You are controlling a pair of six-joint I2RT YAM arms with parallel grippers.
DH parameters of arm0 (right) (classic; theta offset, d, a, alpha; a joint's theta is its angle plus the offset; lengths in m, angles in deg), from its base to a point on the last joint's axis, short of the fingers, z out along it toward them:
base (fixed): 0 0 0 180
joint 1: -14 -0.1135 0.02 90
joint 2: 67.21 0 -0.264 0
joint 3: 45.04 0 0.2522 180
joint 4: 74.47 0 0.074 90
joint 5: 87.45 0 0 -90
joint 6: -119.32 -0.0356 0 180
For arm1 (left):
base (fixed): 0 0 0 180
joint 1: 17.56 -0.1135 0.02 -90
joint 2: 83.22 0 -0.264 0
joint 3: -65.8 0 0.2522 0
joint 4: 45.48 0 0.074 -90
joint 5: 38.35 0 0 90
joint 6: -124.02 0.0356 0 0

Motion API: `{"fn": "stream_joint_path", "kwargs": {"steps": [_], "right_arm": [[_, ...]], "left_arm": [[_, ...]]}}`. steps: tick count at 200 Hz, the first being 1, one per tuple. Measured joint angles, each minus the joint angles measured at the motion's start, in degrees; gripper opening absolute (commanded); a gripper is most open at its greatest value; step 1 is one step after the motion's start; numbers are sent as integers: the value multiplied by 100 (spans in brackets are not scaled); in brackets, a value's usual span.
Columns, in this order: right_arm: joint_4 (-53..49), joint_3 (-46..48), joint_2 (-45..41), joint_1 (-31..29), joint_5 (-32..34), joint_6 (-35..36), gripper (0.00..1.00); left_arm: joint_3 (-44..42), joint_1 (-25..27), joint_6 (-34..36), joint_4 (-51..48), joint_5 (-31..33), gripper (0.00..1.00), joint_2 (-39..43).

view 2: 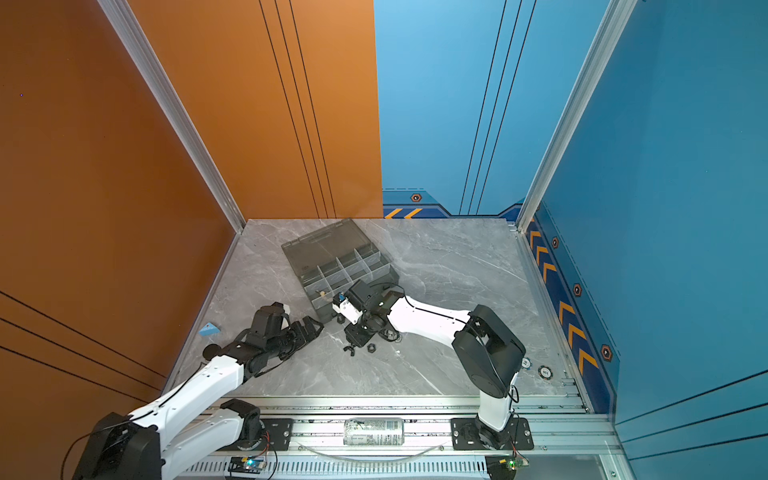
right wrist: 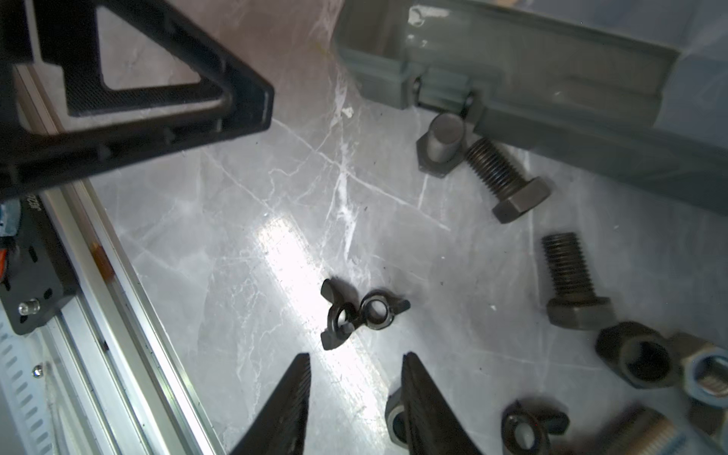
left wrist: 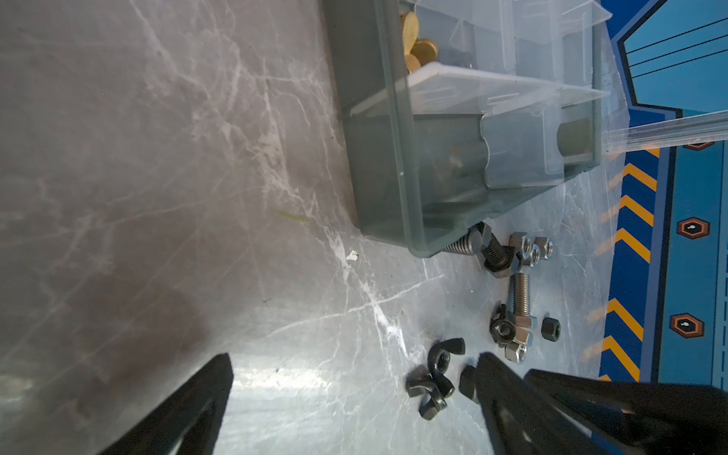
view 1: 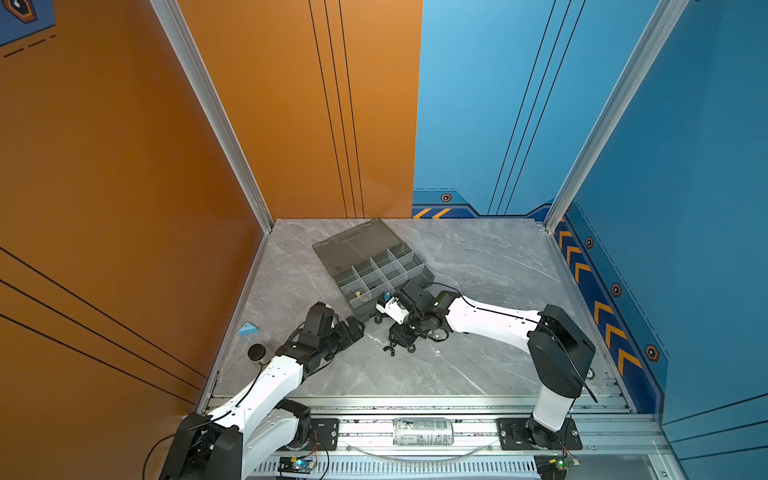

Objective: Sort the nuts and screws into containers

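On the grey marble desk (view 1: 478, 257), we see our right tool (right wrist: 356, 356) released and empty near two black wing nuts (right wrist: 360, 311), left tool (left wrist: 354, 358) released wide, black bolts (right wrist: 508, 177) beside the organizer box (right wrist: 551, 59)

Left gripper (left wrist: 353, 358): two black fingers spread wide apart, low over the table.
Table (left wrist: 157, 197): grey marble with white veins.
Organizer box (left wrist: 378, 165): smoky-grey corner, whitish dividers (left wrist: 484, 84) inside.
Brass-coloured pieces (left wrist: 423, 49): in one compartment behind a divider.
Black screw (left wrist: 492, 248): at the box corner, in front of the silver nuts (left wrist: 532, 248).
Silver screw (left wrist: 520, 293): lying flat, head near a black nut (left wrist: 550, 329).
Black wing nuts (left wrist: 433, 382): clustered just beside one finger.
Wall (left wrist: 677, 197): blue with orange chevrons.
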State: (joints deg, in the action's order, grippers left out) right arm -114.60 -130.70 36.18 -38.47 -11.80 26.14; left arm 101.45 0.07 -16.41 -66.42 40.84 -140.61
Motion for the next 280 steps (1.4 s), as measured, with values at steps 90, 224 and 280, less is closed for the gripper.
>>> {"fn": "stream_joint_path", "kwargs": {"steps": [90,224,280], "right_arm": [[103,114,409,-164,175,-157,28],[400,103,603,-236,39,-284,28],[452,98,623,-306,-44,-302,33]], "left_arm": [[0,2,0,-2,0,98,0],[0,7,-2,-4,0,98,0],[0,7,0,-4,0,98,0]]}}
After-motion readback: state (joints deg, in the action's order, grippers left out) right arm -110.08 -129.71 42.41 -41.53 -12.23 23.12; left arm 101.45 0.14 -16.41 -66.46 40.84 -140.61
